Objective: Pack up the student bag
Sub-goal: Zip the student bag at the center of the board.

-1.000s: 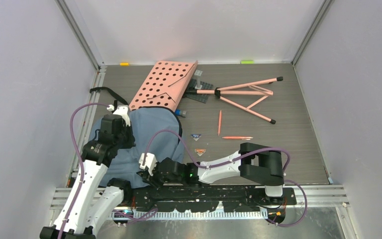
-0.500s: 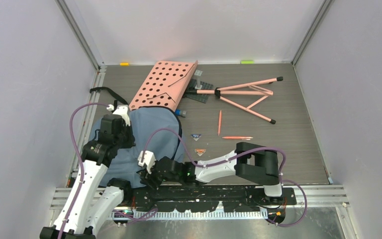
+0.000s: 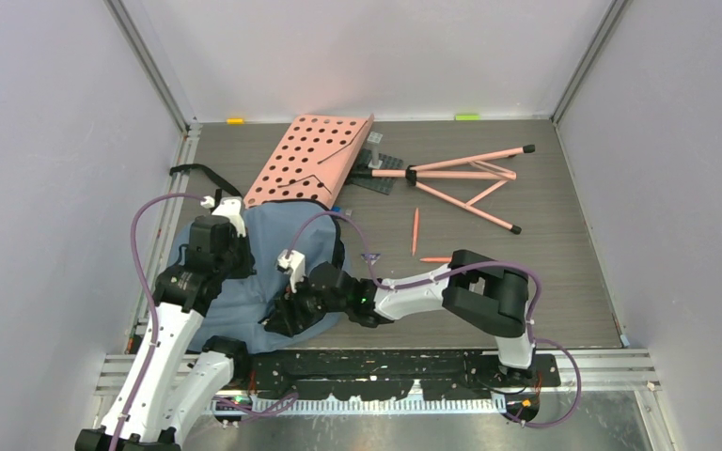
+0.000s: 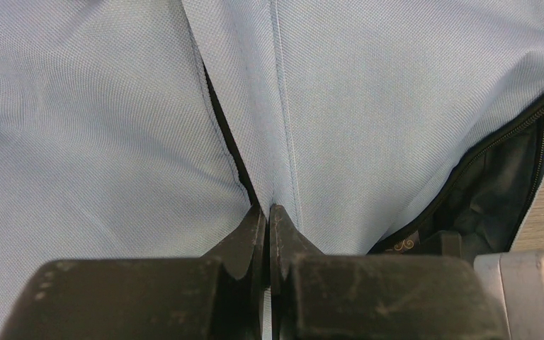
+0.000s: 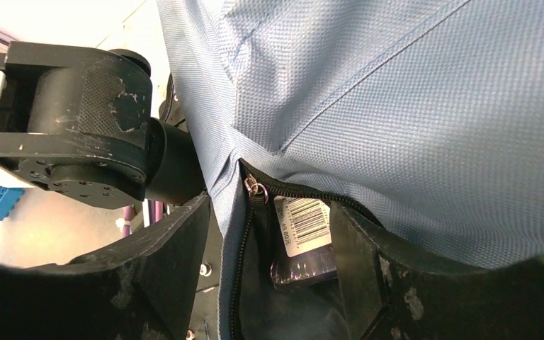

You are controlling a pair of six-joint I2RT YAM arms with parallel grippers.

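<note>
Left gripper (image 4: 268, 216) is clenched on a pinched fold in the top panel of the student bag (image 3: 277, 235), its jaws pressed together with the blue-grey cloth puckering toward the tips. To the bag's near right side, the right gripper (image 5: 270, 212) stands spread at the bag's mouth, one finger outside the fabric edge and the other within. Between them lie the black zipper (image 5: 304, 195) and a barcoded packet (image 5: 303, 223) just inside the opening. Whether the fingers press on that packet cannot be told.

The bag itself lies slumped at the near left of the table (image 3: 545, 282), right in front of the arms' bases. A pink perforated board (image 3: 310, 160) touches or overlaps the bag's far edge, and a pink folding stand (image 3: 461, 178) lies well beyond its far right. Two orange pencils (image 3: 415, 230) sit on the table to the bag's right.

The step in hand looks to be closing the bag: one arm holds the flap up while the other works at the opening. The next move likely calls for closing the right gripper on the zipper end, then pulling the zipper along, while the left holds the cloth.
</note>
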